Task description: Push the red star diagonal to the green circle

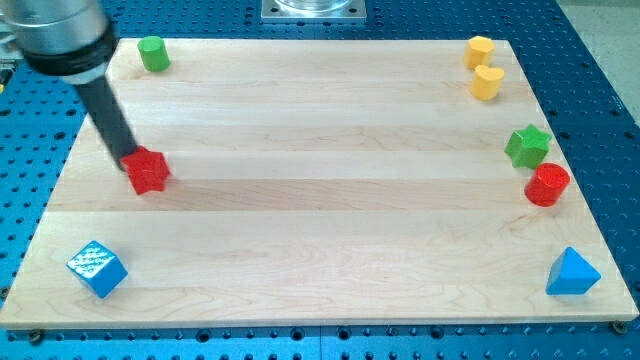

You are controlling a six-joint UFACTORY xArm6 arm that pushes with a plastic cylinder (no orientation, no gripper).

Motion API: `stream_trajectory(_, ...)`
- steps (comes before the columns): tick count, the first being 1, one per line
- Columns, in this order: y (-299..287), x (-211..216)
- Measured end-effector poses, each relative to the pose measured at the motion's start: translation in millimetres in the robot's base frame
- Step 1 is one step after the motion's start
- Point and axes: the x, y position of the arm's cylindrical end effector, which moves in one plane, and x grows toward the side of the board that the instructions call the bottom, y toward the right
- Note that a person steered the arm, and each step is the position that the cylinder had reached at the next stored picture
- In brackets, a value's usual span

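The red star point(149, 171) lies on the wooden board at the view's left, about mid-height. The green circle point(153, 54) stands near the board's top left corner, well above the star. My tip point(127, 155) is at the star's upper left edge, touching it or very nearly so. The dark rod slants up and to the left from there to the arm's grey body at the view's top left.
A blue cube point(97, 268) sits at the bottom left. Two yellow blocks point(480, 51) point(487, 83) are at the top right. A green star point(528, 146) and a red cylinder point(547, 185) are at the right edge. A blue triangle point(573, 273) is at the bottom right.
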Motion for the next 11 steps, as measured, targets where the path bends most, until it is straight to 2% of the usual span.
stream_trajectory(1,57,0)
stream_trajectory(2,69,3)
stream_trajectory(3,22,-7)
stream_trajectory(4,-21,2)
stream_trajectory(5,-41,26)
stream_trajectory(6,-23,57)
stream_trajectory(7,43,47)
stream_trajectory(8,65,8)
stream_trajectory(9,43,8)
stream_trajectory(10,-19,8)
stream_trajectory(11,-25,-28)
